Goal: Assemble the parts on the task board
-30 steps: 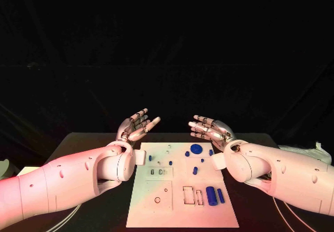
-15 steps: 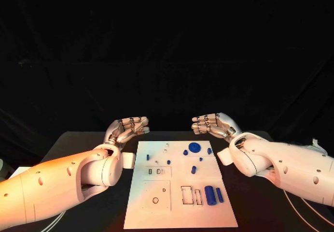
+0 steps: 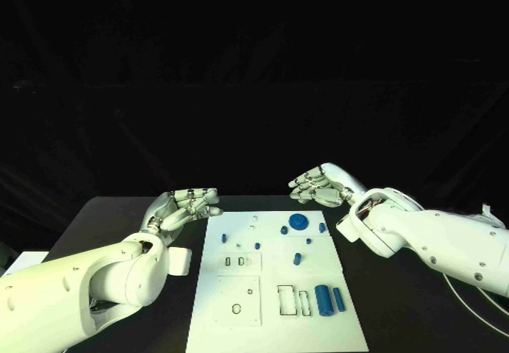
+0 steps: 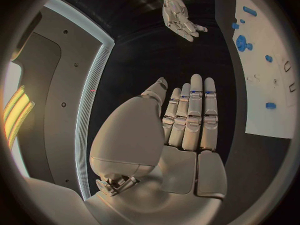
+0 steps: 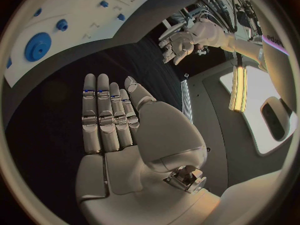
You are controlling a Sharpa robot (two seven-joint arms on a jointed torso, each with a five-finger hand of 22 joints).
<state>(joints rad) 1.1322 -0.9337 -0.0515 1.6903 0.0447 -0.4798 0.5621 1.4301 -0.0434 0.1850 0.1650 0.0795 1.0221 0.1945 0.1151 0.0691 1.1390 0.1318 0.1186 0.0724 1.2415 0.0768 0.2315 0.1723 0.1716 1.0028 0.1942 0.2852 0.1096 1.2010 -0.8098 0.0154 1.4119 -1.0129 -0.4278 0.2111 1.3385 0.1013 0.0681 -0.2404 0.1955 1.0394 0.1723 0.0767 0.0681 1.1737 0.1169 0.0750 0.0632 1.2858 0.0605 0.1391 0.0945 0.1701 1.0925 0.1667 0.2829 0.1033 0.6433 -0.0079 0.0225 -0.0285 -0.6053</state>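
Head view: the white task board (image 3: 278, 279) lies in the middle of the black tabletop (image 3: 106, 220), with small blue parts spread over it. A round blue disc (image 3: 298, 220) sits near the board's far edge, a large blue cylinder (image 3: 324, 300) and a slimmer blue peg (image 3: 337, 298) lie side by side near its right edge, and a small blue pin (image 3: 297, 258) rests mid-board. No writing or label can be read on the board or the arms.

The left hand (image 3: 182, 207) hovers off the board's far left corner, and in the left wrist view its fingers (image 4: 195, 115) are stretched out side by side, holding nothing. The right hand (image 3: 322, 185) is raised beyond the board's far right corner; its fingers (image 5: 103, 115) likewise lie straight and empty.
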